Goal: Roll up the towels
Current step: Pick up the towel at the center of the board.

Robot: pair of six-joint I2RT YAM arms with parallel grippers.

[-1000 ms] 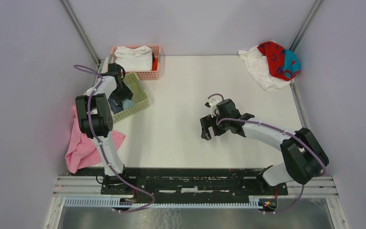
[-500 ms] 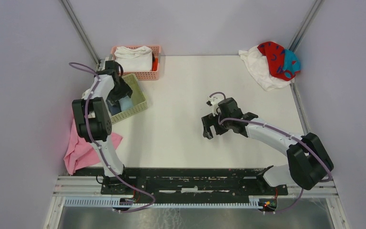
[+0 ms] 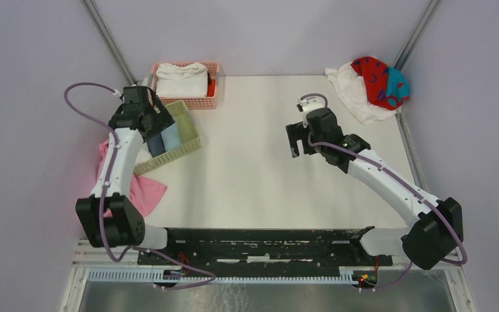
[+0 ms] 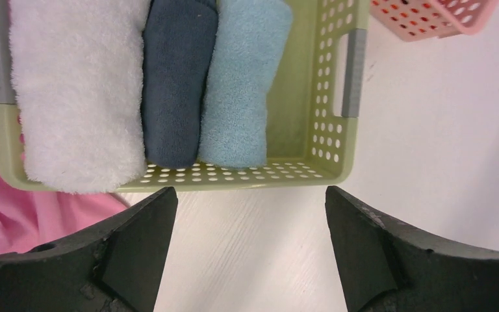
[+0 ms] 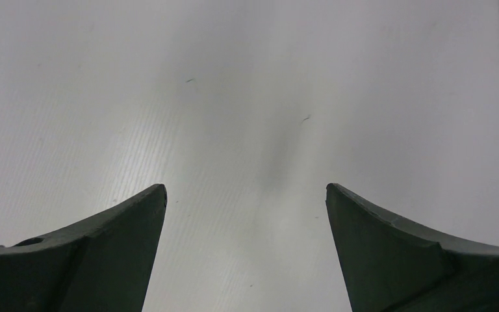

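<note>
Towels [image 4: 240, 84], seemingly rolled, in green basket [image 4: 312, 97]; left fingers [image 4: 136, 253] and right fingers [image 5: 117, 240] wide apart, empty

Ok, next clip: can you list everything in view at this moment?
white roll: one, white, in the green basket
dark blue-grey roll: one, beside it, same basket
light blue roll: one, next along, same basket
green basket: one, table's left side
pink basket: one, far left corner
folded white towel: one, in the pink basket
orange-red item: one, in the pink basket, unclear
loose white towel: one, far right corner
red towel: one, teal marks, on the loose white towel
pink cloth: one, left edge
table: one, white
left gripper: open, empty, by the green basket
right gripper: open, empty, over bare table
</note>
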